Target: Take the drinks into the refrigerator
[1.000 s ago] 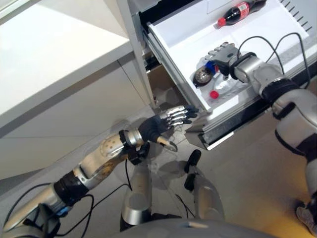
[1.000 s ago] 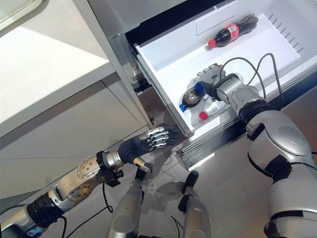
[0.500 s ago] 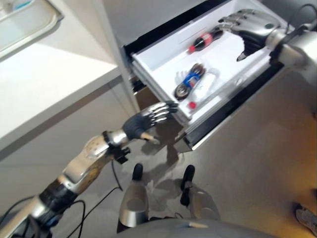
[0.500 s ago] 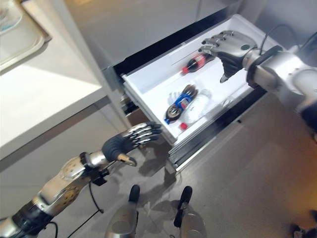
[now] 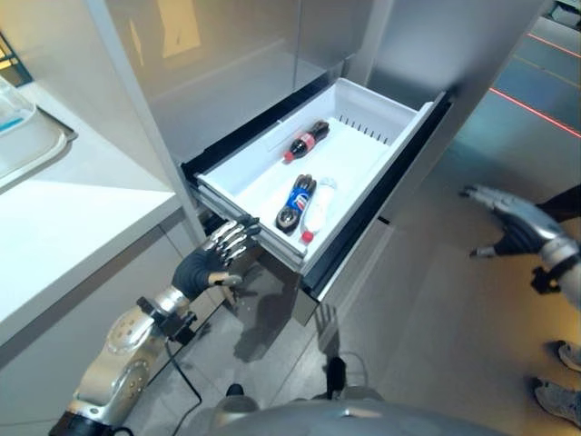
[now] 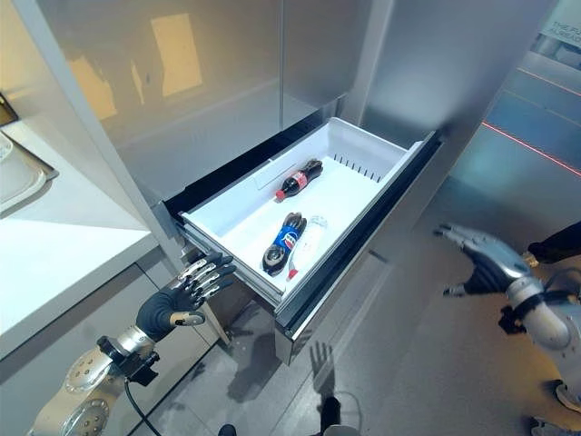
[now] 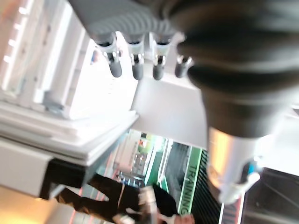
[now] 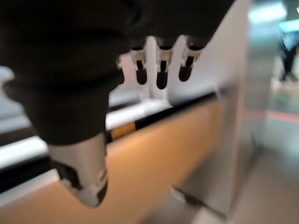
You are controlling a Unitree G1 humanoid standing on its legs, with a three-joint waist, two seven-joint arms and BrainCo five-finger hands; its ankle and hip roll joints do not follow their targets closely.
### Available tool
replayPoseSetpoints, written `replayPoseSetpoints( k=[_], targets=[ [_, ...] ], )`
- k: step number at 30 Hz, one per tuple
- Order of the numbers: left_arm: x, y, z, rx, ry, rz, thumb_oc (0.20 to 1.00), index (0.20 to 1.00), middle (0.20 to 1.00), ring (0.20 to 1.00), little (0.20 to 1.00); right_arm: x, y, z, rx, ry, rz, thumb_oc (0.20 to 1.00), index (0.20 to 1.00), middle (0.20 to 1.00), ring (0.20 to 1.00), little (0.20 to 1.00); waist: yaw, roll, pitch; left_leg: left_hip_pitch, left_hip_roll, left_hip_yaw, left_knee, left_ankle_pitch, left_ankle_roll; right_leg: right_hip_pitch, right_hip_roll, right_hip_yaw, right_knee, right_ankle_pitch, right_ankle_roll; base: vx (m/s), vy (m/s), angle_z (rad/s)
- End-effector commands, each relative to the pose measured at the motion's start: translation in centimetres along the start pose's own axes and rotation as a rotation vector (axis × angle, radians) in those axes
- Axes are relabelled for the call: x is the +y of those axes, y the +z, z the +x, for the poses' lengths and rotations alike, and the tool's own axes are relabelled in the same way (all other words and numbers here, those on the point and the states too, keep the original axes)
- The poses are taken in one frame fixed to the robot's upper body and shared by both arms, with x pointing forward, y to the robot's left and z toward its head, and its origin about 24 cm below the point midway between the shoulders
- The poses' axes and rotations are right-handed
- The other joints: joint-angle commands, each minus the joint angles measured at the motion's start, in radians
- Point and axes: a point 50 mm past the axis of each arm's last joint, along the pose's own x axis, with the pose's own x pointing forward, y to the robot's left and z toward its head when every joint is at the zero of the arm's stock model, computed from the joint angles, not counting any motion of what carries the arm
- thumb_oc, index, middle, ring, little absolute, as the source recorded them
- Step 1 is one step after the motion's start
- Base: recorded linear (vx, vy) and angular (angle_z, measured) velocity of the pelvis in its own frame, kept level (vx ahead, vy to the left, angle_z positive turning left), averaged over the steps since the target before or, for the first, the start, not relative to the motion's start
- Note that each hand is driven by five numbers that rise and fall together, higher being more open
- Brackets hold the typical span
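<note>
The white refrigerator drawer (image 5: 377, 111) stands pulled out. Three bottles lie in it: a dark cola bottle with a red label (image 5: 304, 143) toward the back, a dark bottle with a blue label (image 5: 295, 202), and a clear bottle with a red cap (image 5: 316, 211) beside it. My left hand (image 5: 214, 262) is open, its fingers straight, just off the drawer's near left corner and holding nothing. My right hand (image 5: 509, 223) hovers open well to the right of the drawer, over the floor, with spread fingers (image 8: 160, 70) and nothing in it.
A white counter (image 5: 73, 236) with a metal tray (image 5: 23, 136) runs along the left. The steel refrigerator front (image 6: 227, 82) rises behind the drawer. Shoes (image 5: 556, 400) show on the floor at the lower right. A person in dark clothes (image 7: 114, 198) appears in the left wrist view.
The camera has pulled back and up. My right hand has come out of the drawer and swung far to the right. The left hand stays by the drawer's corner; the bottles lie as before.
</note>
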Motion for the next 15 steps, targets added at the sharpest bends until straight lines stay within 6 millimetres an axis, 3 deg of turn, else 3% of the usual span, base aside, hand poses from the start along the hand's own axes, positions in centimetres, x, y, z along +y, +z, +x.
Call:
replayPoseSetpoints(
  k=[1,2,4,5,6,8,9,11,15],
  targets=[
    [0.3,1.2,-0.2,-0.082,0.024,0.057,1.000,1.000,1.000,1.000,1.000,-2.6,0.4,1.4,-0.037,-0.085,0.006,1.000,1.000,1.000,1.000,1.000,0.035,0.015,-0.004,-0.032,-0.060,-0.040,0.005,-0.039,0.104,0.032,0.041,-0.011,0.150,-0.145,0.007,0.00,-0.023,-0.19],
    [0.3,1.4,-0.2,-0.107,0.033,0.054,1.000,1.000,1.000,1.000,1.000,-0.4,0.5,1.7,-0.032,-0.031,0.081,1.000,1.000,1.000,1.000,1.000,0.038,0.018,-0.005,-0.029,-0.058,-0.038,0.006,-0.039,0.103,0.034,0.043,-0.010,0.151,-0.147,0.006,0.00,-0.024,-0.13],
    [0.3,1.5,-0.2,-0.117,0.037,0.058,1.000,1.000,1.000,1.000,1.000,0.7,0.6,2.0,-0.032,0.000,0.108,1.000,1.000,1.000,1.000,1.000,0.038,0.020,-0.005,-0.027,-0.058,-0.038,0.006,-0.039,0.102,0.036,0.042,-0.010,0.150,-0.148,0.005,0.00,-0.012,-0.03],
    [0.1,1.7,0.2,-0.145,0.035,0.057,1.000,1.000,1.000,1.000,1.000,2.5,1.4,2.8,-0.053,0.044,0.172,1.000,1.000,1.000,1.000,1.000,0.048,0.023,-0.005,-0.024,-0.058,-0.040,0.007,-0.039,0.102,0.038,0.042,-0.012,0.151,-0.148,0.003,0.00,0.000,0.00],
    [0.2,1.8,0.1,-0.145,0.039,0.060,1.000,1.000,1.000,1.000,1.000,2.6,1.5,3.0,-0.058,0.045,0.172,0.865,0.865,0.865,0.865,0.865,0.044,0.021,-0.004,-0.023,-0.058,-0.039,0.007,-0.039,0.102,0.039,0.042,-0.012,0.151,-0.148,0.003,0.00,-0.033,0.00],
    [-0.1,1.9,0.6,-0.171,0.038,0.057,1.000,1.000,1.000,1.000,1.000,4.5,2.3,4.0,-0.069,0.099,0.230,0.598,0.598,0.598,0.598,0.598,0.055,0.023,-0.005,-0.020,-0.058,-0.042,0.008,-0.039,0.101,0.044,0.041,-0.014,0.151,-0.149,0.002,0.00,0.000,0.00],
    [-0.1,2.0,0.7,-0.185,0.042,0.057,1.000,1.000,1.000,1.000,1.000,5.3,3.0,4.7,-0.090,0.124,0.254,0.200,0.200,0.200,0.200,0.200,0.056,0.023,-0.003,-0.018,-0.058,-0.043,0.008,-0.039,0.100,0.046,0.041,-0.014,0.151,-0.149,0.000,0.00,0.000,0.00],
    [-0.8,2.0,1.5,-0.210,0.012,0.033,1.000,1.000,1.000,1.000,1.000,6.9,5.0,6.8,-0.152,0.212,0.245,0.200,0.200,0.200,0.200,0.200,0.086,0.027,-0.005,-0.016,-0.058,-0.051,0.008,-0.037,0.099,0.056,0.039,-0.023,0.146,-0.150,-0.001,0.00,-0.035,-0.02],
    [-1.2,2.2,2.2,-0.234,-0.010,0.019,1.000,1.000,1.000,1.000,1.000,7.2,7.4,9.3,-0.227,0.249,0.206,0.200,0.200,0.200,0.200,0.200,0.111,0.028,-0.004,-0.015,-0.058,-0.062,0.008,-0.034,0.096,0.068,0.035,-0.037,0.141,-0.149,-0.002,0.00,-0.030,0.06]
  ],
)
